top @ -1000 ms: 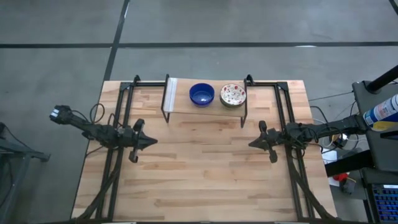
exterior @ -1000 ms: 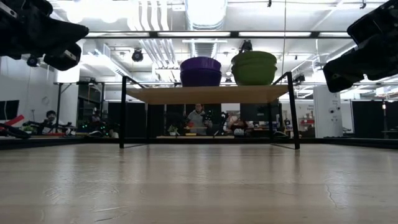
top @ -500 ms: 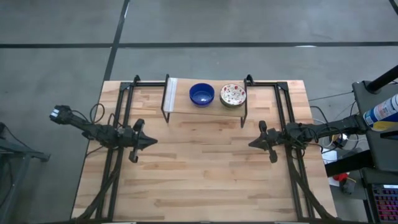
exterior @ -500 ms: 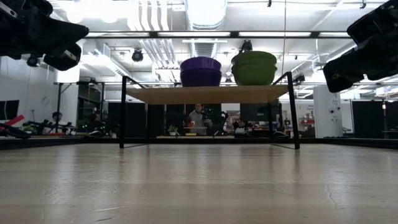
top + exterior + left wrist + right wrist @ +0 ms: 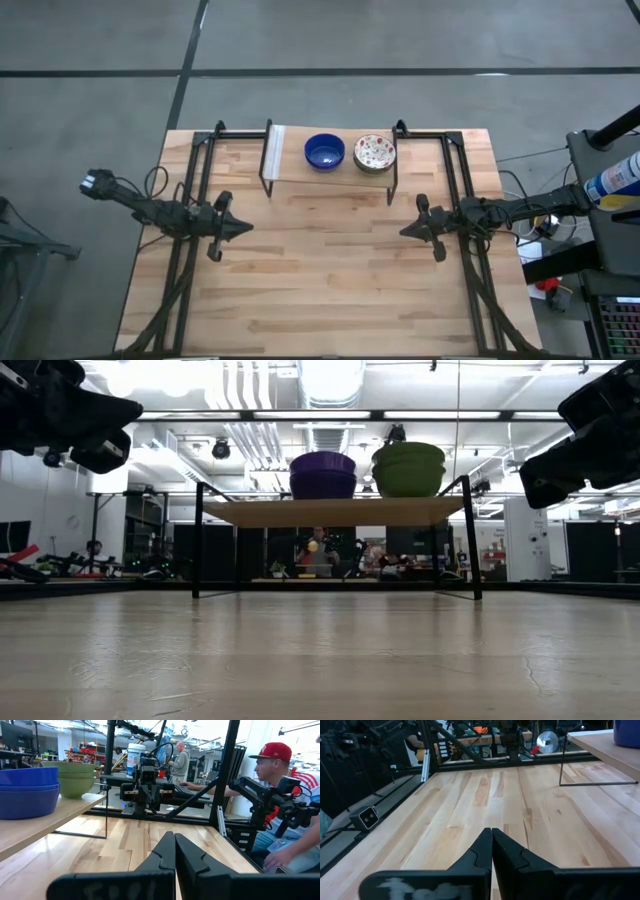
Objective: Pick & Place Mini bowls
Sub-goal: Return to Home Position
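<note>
Pale wood-plank surface (image 5: 320, 280) carries a black-legged wooden shelf (image 5: 288, 165) at its far edge. On it I see the stacked blue mini bowls (image 5: 324, 152) just left of the speckled white mini bowls (image 5: 374, 153). My left gripper (image 5: 243, 227) and right gripper (image 5: 405, 231) hover level, pointing inward, both clenched empty.
</note>
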`<state>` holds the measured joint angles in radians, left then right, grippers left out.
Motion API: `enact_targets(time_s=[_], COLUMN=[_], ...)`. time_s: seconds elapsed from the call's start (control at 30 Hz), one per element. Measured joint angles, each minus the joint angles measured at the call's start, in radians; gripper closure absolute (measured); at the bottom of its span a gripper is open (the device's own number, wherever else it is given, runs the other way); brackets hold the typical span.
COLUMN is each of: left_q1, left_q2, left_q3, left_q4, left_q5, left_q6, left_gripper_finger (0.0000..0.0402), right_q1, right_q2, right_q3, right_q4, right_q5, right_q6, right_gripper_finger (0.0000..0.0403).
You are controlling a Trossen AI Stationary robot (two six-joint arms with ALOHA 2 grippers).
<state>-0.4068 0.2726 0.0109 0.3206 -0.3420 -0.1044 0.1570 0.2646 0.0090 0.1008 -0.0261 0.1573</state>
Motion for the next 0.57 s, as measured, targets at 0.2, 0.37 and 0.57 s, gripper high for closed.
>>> enact_targets(time_s=[0.2,0.37,0.57], left_q1=[0.0,0.0,0.0], left_q2=[0.0,0.0,0.0], left_q3=[0.0,0.0,0.0], left_q4=[0.0,0.0,0.0], left_q5=[0.0,0.0,0.0], left_q6=[0.0,0.0,0.0], left_gripper_finger=[0.0401,0.0402,0.0401], right_q1=[0.0,0.0,0.0], right_q2=[0.0,0.0,0.0], right_q3=[0.0,0.0,0.0], right_q4=[0.0,0.0,0.0], right_q5=[0.0,0.0,0.0], right_q6=[0.0,0.0,0.0], right_gripper_finger=[0.0394,0.0394,0.0394])
